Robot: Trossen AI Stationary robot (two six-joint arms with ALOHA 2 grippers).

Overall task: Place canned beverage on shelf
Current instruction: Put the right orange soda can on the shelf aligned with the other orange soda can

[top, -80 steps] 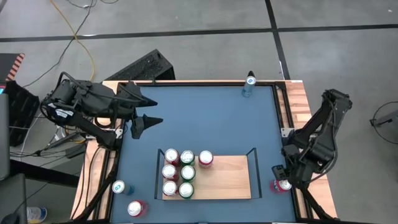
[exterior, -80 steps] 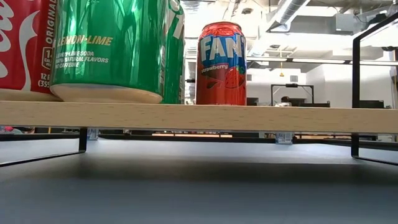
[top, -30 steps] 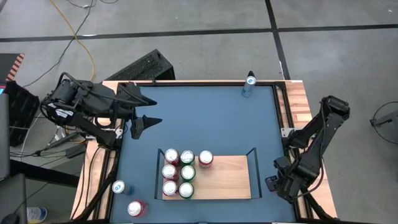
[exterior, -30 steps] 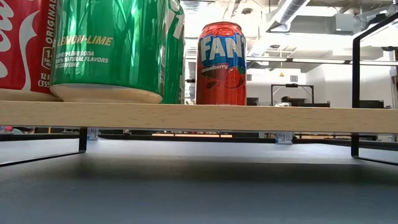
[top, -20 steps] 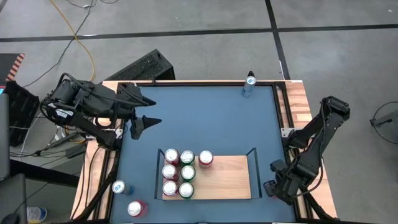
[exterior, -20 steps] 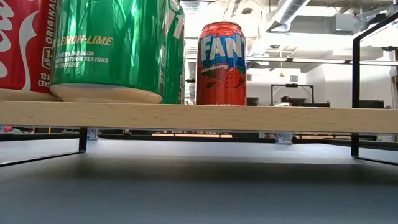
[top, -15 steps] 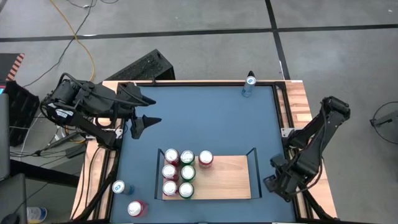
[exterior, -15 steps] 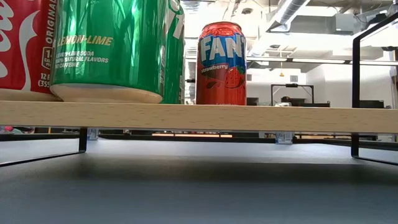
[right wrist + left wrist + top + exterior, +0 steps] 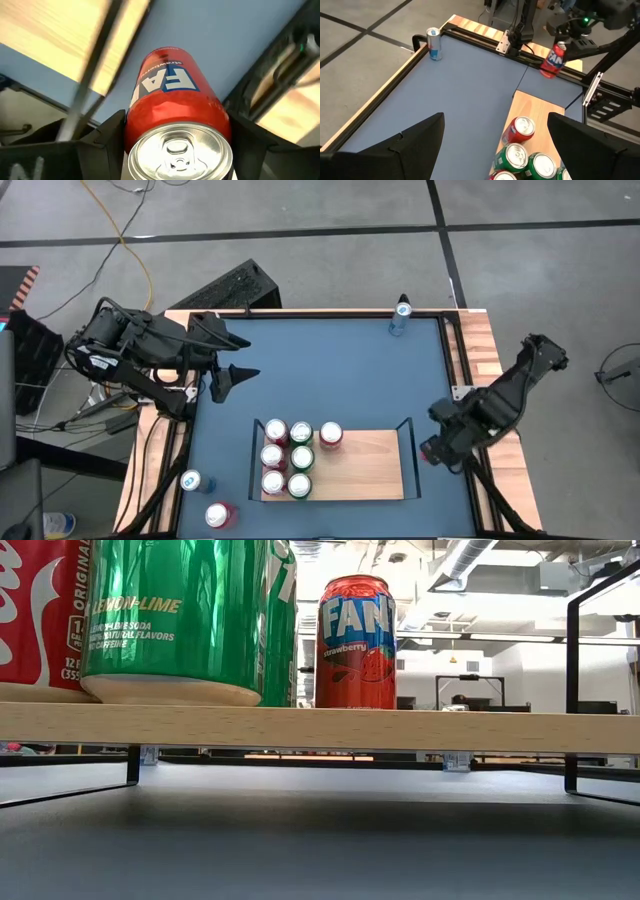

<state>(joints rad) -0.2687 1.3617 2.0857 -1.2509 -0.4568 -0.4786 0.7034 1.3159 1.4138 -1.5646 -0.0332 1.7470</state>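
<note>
Blue counter (image 9: pixel 350 380) before you carries a shelf (image 9: pixel 365 470) with seven cans, three more loose; right tool (image 9: pixel 432 450) grips a red can (image 9: pixel 554 59), left tool (image 9: pixel 240 358) gapes empty.

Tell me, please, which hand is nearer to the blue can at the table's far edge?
Neither clearly: the left hand waits open toward the table's left side, well left of the blue can; the right hand, holding a red can, sits nearer the table's front.

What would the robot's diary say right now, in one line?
step: carry to shelf | right claw: holds red can, lifted beside shelf's right rail | left claw: open, waiting far left | shelf: seven cans
</note>
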